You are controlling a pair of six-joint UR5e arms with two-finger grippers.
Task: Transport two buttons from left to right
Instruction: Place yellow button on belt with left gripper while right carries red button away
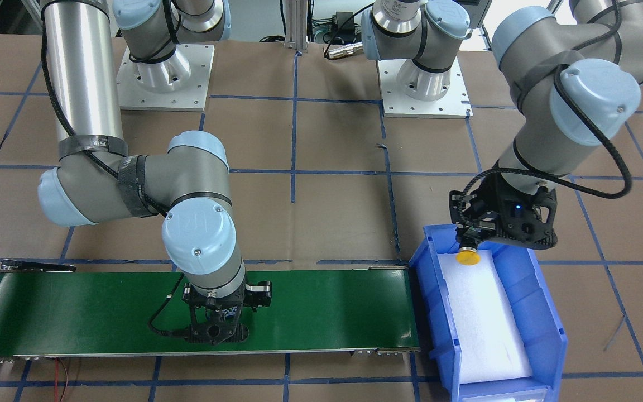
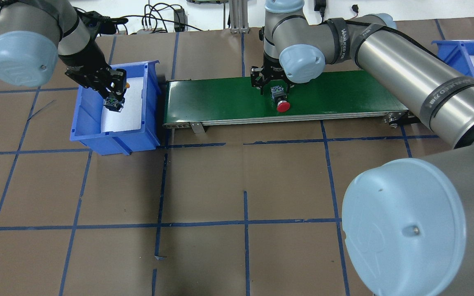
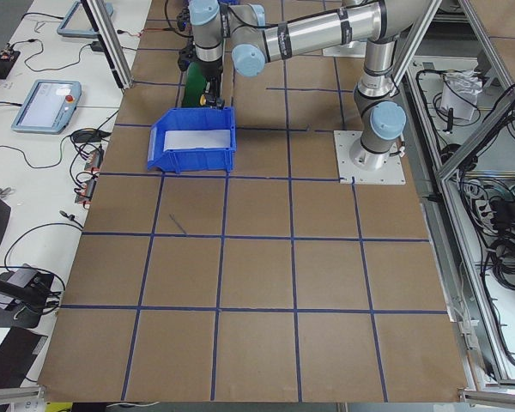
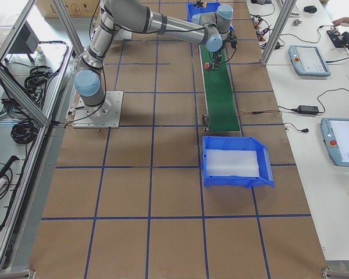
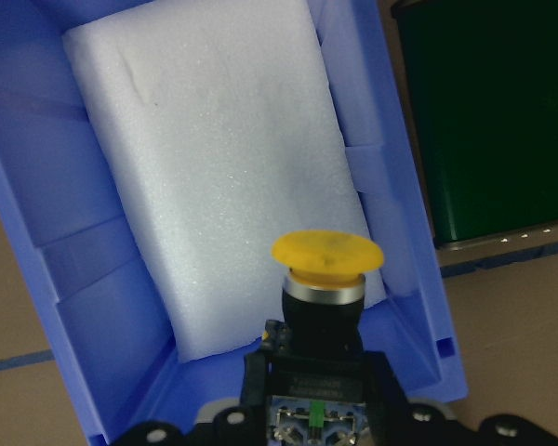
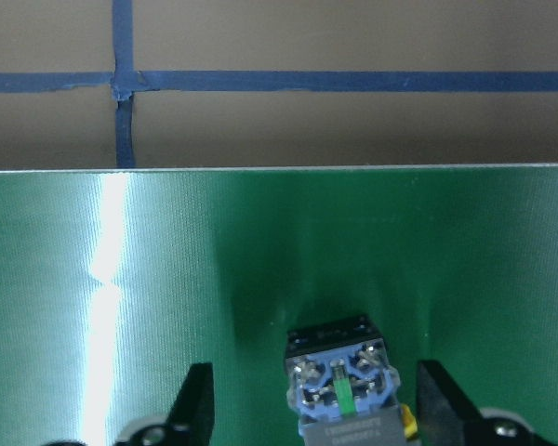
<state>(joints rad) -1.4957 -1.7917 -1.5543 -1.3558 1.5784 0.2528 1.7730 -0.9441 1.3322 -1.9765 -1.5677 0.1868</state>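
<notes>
Brown-papered table (image 2: 220, 185) under a blue tape grid, with a green conveyor belt (image 2: 344, 94) running across it and a blue bin (image 2: 113, 137) set just beside the belt's left end. White foam (image 5: 214, 158) lining the bin's floor. Over that foam, left gripper (image 2: 113, 103) clamped on the grey contact block of the yellow button (image 5: 325, 279), with the yellow cap pointing away from the wrist; contact with the foam not clear. Midway along the belt, right gripper (image 2: 272, 85) spread wide, with its fingers (image 6: 197, 404) on either side of the red button (image 2: 280, 100) and apart from it. Red button lying on its side on the belt, cap toward the robot-side edge. Second blue bin (image 4: 235, 160) at the belt's right end.
</notes>
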